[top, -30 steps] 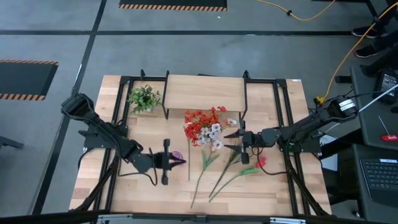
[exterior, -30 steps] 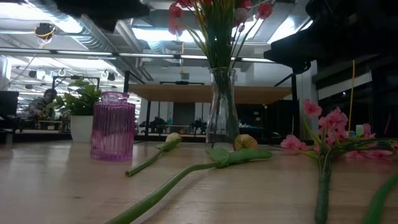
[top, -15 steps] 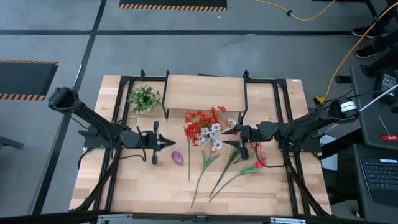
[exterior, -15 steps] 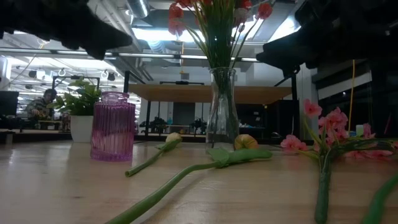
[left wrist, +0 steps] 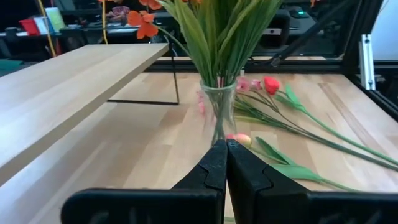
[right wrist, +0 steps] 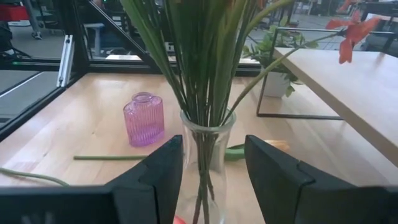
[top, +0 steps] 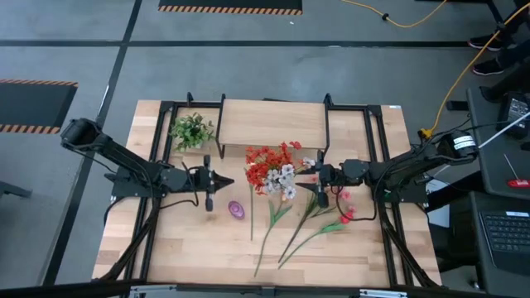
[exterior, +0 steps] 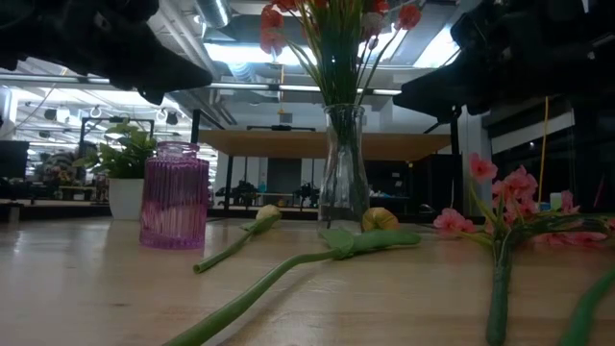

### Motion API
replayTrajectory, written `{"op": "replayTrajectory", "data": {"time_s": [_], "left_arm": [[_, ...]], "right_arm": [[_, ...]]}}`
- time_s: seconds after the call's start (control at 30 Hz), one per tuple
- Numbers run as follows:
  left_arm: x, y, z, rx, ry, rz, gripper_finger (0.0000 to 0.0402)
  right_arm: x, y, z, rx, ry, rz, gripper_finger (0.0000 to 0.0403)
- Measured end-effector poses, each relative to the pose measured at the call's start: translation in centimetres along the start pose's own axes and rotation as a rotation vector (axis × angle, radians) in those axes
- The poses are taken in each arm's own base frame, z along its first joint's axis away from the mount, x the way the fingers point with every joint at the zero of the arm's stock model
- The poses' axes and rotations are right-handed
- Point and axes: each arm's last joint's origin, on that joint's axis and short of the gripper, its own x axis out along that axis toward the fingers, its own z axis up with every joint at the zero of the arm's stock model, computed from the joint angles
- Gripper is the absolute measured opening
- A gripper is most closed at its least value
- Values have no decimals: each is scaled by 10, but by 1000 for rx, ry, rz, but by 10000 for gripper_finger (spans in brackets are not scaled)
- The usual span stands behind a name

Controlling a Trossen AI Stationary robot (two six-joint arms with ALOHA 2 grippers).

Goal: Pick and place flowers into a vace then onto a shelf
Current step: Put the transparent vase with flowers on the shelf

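clear glass vase (top: 269, 184) of red and white flowers (top: 271, 168) standing mid-table, at 6 o'clock of the shelf (top: 272, 122). right gripper (top: 318, 179) at its 3 o'clock, fingers spread. left gripper (top: 217, 182) at 9 o'clock, fingers pressed together. purple vase (top: 237, 209) near 7 o'clock.

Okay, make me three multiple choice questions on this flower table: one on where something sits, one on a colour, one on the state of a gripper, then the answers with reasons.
1. Where does the small leafy plant stand?
A. on the shelf
B. on the table beside the shelf
C. in the clear vase

2. What colour is the small ribbed vase?
A. purple
B. blue
C. yellow

3. How is the left gripper?
A. shut on a tulip
B. open wide
C. shut, holding nothing

Answers:
1 B: the high view shows it on the tabletop beside the board.
2 A: the low view shows purple glass.
3 C: in the left wrist view its fingers meet, pointing at the clear vase.
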Motion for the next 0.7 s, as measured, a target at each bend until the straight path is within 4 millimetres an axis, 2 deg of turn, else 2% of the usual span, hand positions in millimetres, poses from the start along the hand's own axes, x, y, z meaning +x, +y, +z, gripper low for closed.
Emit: {"op": "replayTrajectory", "data": {"time_s": [0.23,0.6,0.7], "left_arm": [[0,0,0,9,1,-13,3],[0,0,0,-31,1,-13,3],[0,0,0,-31,1,-7,3]], "right_arm": [[0,0,0,-1,0,-4,163],[0,0,0,-56,-1,-4,35],[0,0,0,-62,0,-11,16]]}}
